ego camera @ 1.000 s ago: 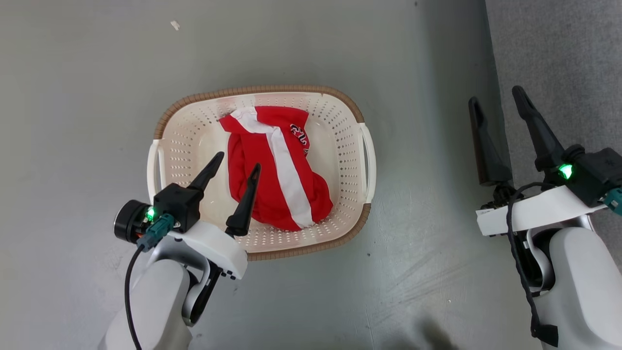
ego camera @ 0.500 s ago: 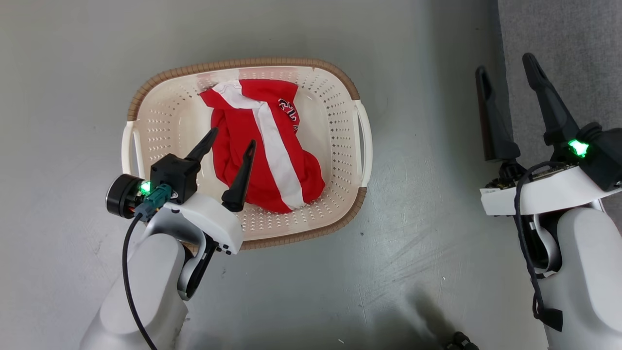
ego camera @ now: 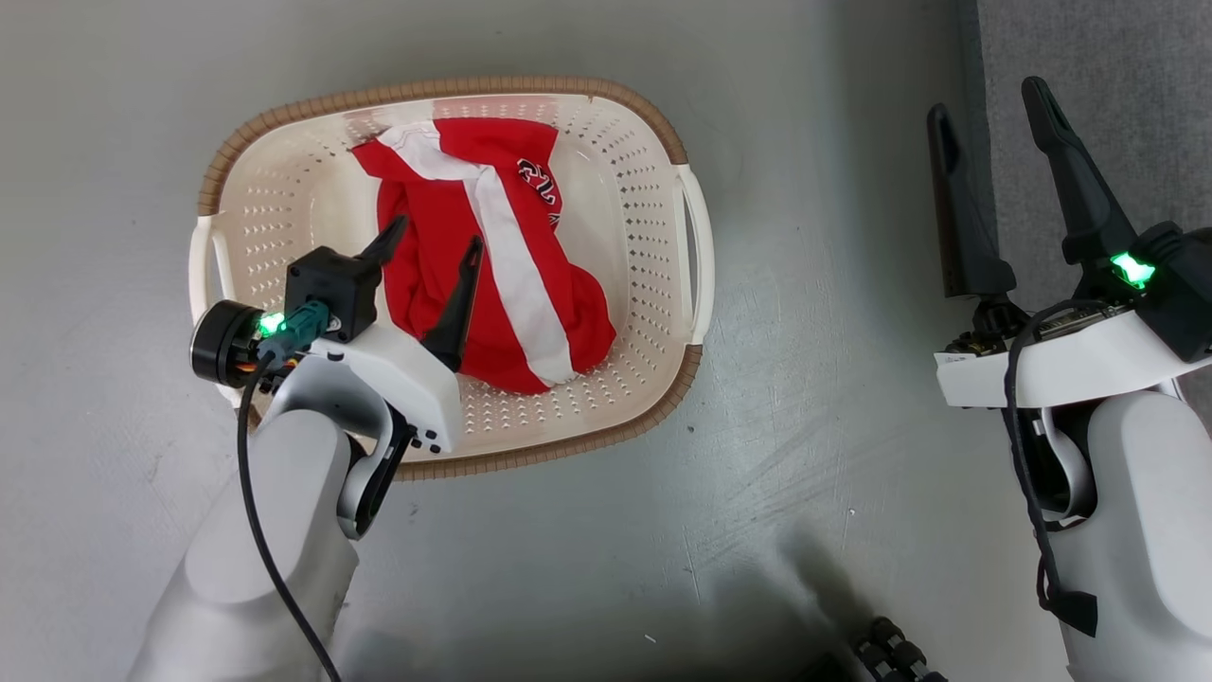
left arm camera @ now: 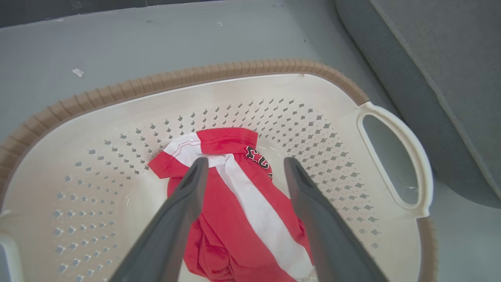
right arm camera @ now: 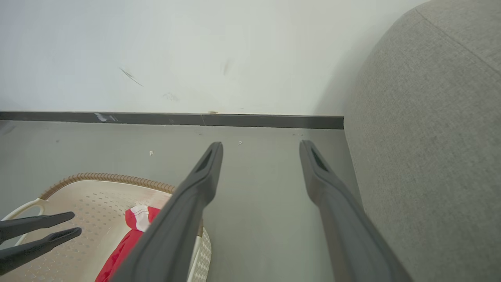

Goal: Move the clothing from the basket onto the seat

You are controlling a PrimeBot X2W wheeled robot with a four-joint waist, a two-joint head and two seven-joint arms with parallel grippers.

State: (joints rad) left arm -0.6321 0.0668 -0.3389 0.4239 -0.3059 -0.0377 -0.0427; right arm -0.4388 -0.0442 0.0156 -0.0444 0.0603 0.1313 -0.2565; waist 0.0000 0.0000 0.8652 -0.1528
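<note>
Overhead, the left gripper [ego camera: 437,231] angles down over the clothing [ego camera: 530,303], fingers spread wide, holding nothing.

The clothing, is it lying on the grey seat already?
No, the clothing lies bunched up inside the basket.

Seat [ego camera: 1160,85] cropped at edge, clothing [ego camera: 511,270] lettering [ego camera: 537,182] illegible

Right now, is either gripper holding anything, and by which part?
Nothing is held. The left gripper hangs open over the clothing in the basket; the right gripper is open and empty.
</note>
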